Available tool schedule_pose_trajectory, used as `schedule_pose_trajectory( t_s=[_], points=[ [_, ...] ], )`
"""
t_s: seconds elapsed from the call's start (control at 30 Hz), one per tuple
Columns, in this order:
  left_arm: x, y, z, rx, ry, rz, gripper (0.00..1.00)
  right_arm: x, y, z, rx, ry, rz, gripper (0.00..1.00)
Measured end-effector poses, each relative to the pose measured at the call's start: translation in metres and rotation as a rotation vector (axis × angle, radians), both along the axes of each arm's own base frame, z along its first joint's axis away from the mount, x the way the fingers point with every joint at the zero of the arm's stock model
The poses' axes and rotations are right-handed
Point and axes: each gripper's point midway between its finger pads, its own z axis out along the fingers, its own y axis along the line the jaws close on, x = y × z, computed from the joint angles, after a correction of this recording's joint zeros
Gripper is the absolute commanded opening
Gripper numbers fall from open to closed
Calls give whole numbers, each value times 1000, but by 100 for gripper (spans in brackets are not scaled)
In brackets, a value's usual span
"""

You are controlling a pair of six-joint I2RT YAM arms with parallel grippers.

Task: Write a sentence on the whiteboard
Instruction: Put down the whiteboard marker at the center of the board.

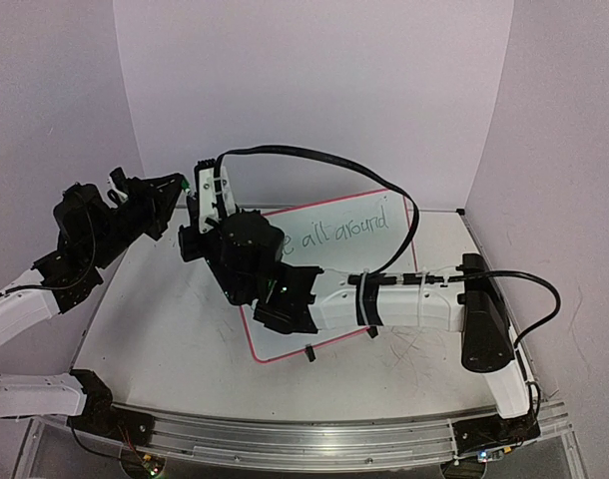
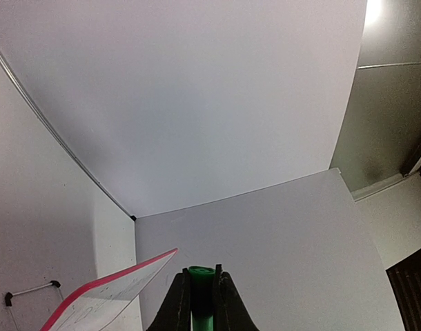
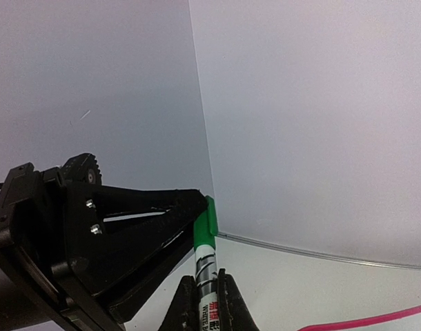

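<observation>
The whiteboard lies flat on the table, its red rim also showing in the wrist views. Green writing, the sentence, reads "e all around" where my right arm does not cover it. Above the table's back left, my right gripper is shut on a green whiteboard marker's barrel. The marker's green cap sits on its end, with my left gripper shut on it. The two grippers meet tip to tip.
White enclosure walls stand close behind and at both sides. A black cable loops over the right arm. A black clip sits on the board's near edge. Grey scribbles mark the tabletop beside it. A metal rail runs along the front.
</observation>
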Motion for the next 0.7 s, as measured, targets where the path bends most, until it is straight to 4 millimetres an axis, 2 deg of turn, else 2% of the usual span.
schedule_pose_trajectory(
  t_s=[0.07,0.1,0.17,0.3,0.4,0.53,0.63,0.7],
  points=[
    [0,0,0,1,-1,2,1,0,0,0,-4,-1,1,0],
    [0,1,0,3,-2,4,6,0,1,-1,-7,-2,3,0],
    [0,1,0,18,-11,8,32,0,1,-3,-14,-5,12,0],
    [-7,-5,-9,104,-10,-23,58,0,-7,-15,-58,-5,35,0],
    [-14,-6,-5,162,-30,-34,75,3,-22,-24,-98,5,34,0],
    [-24,1,22,201,-118,-21,85,1,-52,-15,-115,11,22,0],
    [-32,6,44,218,-190,-11,86,-4,-80,4,-94,7,30,0],
    [-35,8,48,240,-209,-6,86,-11,-103,19,-74,5,59,0]
  ],
)
